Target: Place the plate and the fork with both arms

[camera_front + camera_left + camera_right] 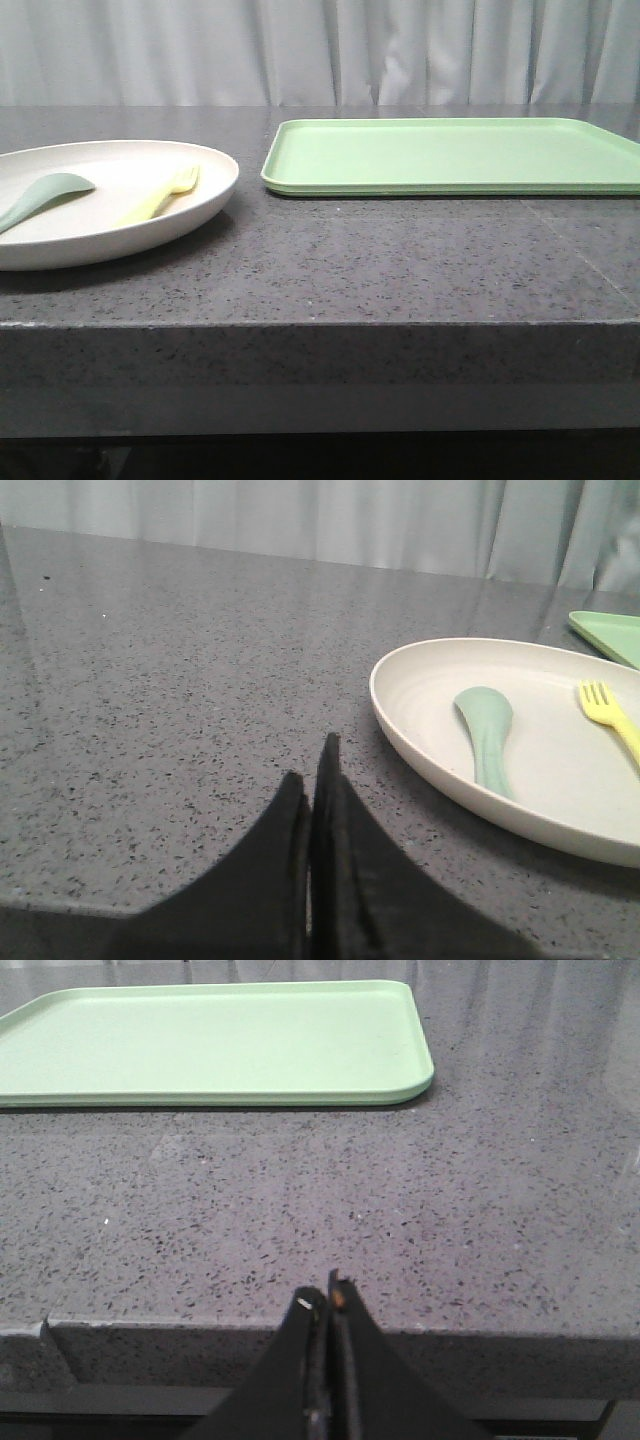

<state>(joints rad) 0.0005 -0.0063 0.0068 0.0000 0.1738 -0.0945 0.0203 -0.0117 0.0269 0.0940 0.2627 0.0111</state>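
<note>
Neither arm is seen in the front view. The plate (205, 190) is cut off at the left edge there, and its near rim is cropped in the left wrist view. The spoon (45, 195) handle runs out of frame. The tray (450, 155) is cropped at the right.

The left gripper (315, 770) is held low above the grey table (380, 270), beside the plate, fingers pressed together, nothing held. The right gripper (325, 1300) is poised at the table's front edge, well short of the tray, fingers likewise closed and empty.

The fork (165, 193) is lying inside the plate, beside the spoon, not touching it. The plate is resting on the table just left of the tray.
</note>
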